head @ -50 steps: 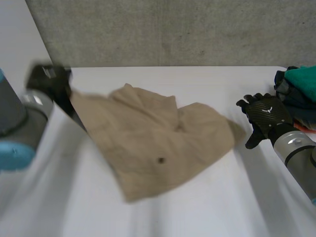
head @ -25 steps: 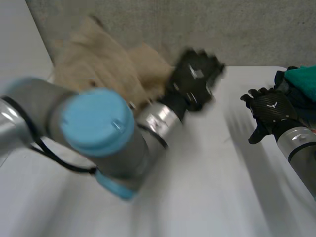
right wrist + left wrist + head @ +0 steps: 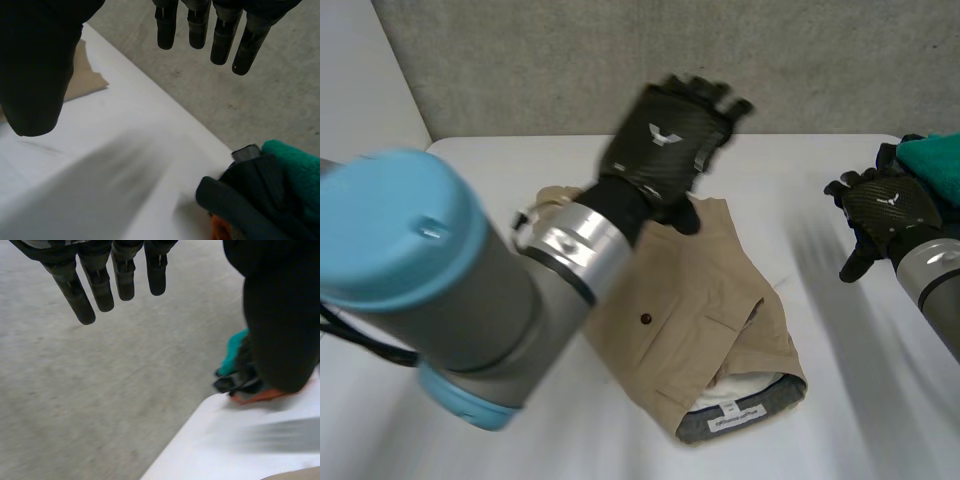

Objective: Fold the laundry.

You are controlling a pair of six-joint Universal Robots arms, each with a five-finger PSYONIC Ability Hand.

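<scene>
My left hand (image 3: 668,142), fingers straight and empty, hangs over the shorts (image 3: 690,300) it has just flung down at mid-table (image 3: 860,390), not yet folded, while my right hand (image 3: 888,212) waits open beside the pile (image 3: 935,165).

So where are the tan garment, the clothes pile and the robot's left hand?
tan garment (image 3: 705,290), head view, its middle.
clothes pile (image 3: 932,165), head view, the teal top piece.
left hand (image 3: 665,140), head view, the back of it.
</scene>
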